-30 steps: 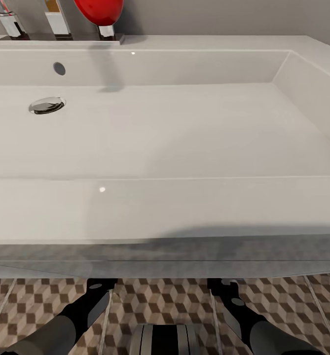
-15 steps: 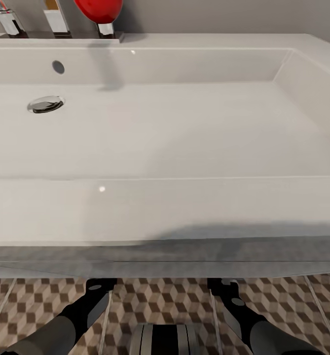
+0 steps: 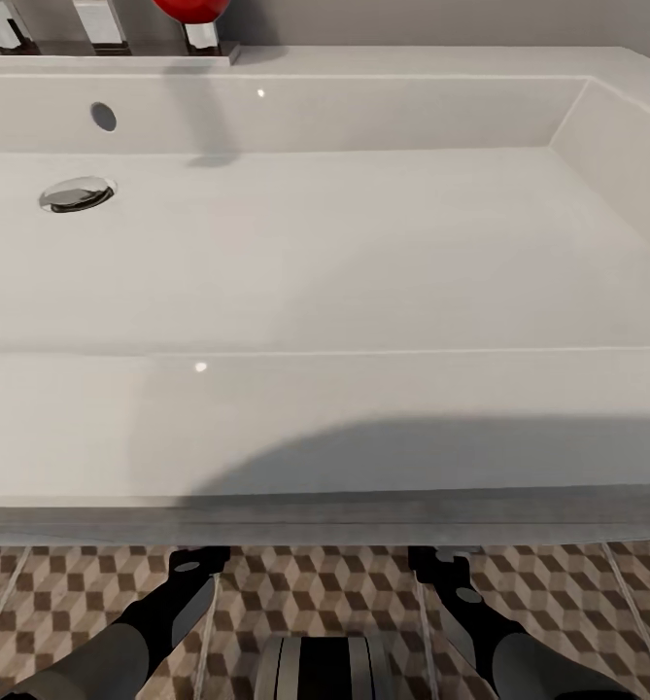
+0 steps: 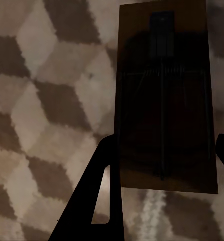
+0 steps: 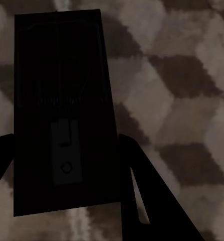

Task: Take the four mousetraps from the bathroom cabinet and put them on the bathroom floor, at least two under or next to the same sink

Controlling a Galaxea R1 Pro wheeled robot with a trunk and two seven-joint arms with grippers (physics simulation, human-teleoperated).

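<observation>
Head view: white bathroom sink is filling the frame, chrome drain at its far left, tap base and a red object on the back ledge. Both arms are reaching in under the sink's front edge, above the cube-patterned bathroom floor.

Left wrist view: left hand is gripping a mousetrap, dark fingers pressing on both long edges of the brown board, metal parts facing the camera. Tiled floor is lying beyond the trap; cannot tell if the trap is touching it.

Right wrist view: right hand is clamping a second mousetrap the same way, fingers on either side, board in deep shadow, floor tiles behind it; contact with the floor is unclear.
</observation>
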